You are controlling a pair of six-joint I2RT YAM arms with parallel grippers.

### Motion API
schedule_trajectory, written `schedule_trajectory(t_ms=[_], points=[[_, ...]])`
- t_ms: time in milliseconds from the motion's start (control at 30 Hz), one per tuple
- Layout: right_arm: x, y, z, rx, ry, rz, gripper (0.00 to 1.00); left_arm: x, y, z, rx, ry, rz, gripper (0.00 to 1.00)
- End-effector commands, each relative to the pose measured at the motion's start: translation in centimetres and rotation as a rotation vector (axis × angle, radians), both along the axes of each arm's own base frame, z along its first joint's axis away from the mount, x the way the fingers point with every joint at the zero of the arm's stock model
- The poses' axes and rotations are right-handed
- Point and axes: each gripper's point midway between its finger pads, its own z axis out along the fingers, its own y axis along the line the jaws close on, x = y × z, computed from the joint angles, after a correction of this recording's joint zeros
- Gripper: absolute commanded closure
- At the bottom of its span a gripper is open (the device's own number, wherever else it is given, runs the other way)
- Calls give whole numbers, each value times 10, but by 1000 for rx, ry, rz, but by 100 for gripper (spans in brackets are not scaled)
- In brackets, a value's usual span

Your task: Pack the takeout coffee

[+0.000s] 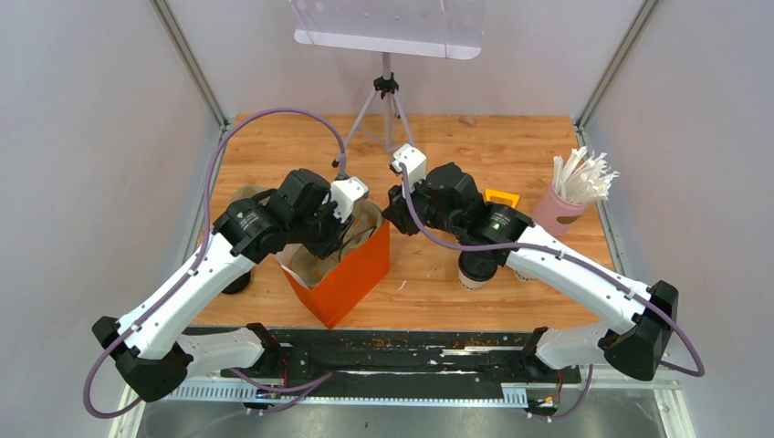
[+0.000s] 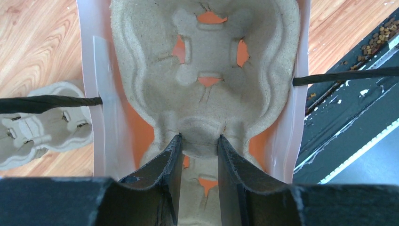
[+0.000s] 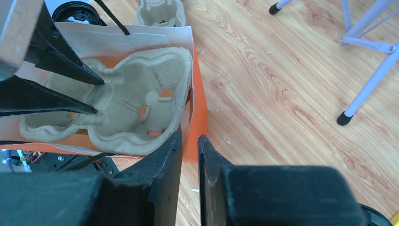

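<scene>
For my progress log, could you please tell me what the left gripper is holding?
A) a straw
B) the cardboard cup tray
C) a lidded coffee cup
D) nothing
B: the left gripper pinches the cup tray by its middle ridge, inside the orange bag.

You're looking at a rough matt pulp tray [image 2: 207,108], smooth orange paper bag [image 1: 351,274], plastic-lidded paper cup [image 1: 475,271], wooden bench [image 3: 282,94].
</scene>
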Motion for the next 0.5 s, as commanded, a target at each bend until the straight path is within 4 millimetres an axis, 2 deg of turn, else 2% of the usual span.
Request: schedule_trajectory(t_ms=[0, 300, 467], points=[[-2, 6, 19, 47, -1, 26, 82, 0, 2, 6, 9, -22, -10, 90], [7, 7, 9, -11, 14, 16, 93, 0, 3, 5, 13, -15, -7, 90], [8, 4, 6, -19, 23, -3, 94, 3, 12, 0, 68, -11, 34, 90]])
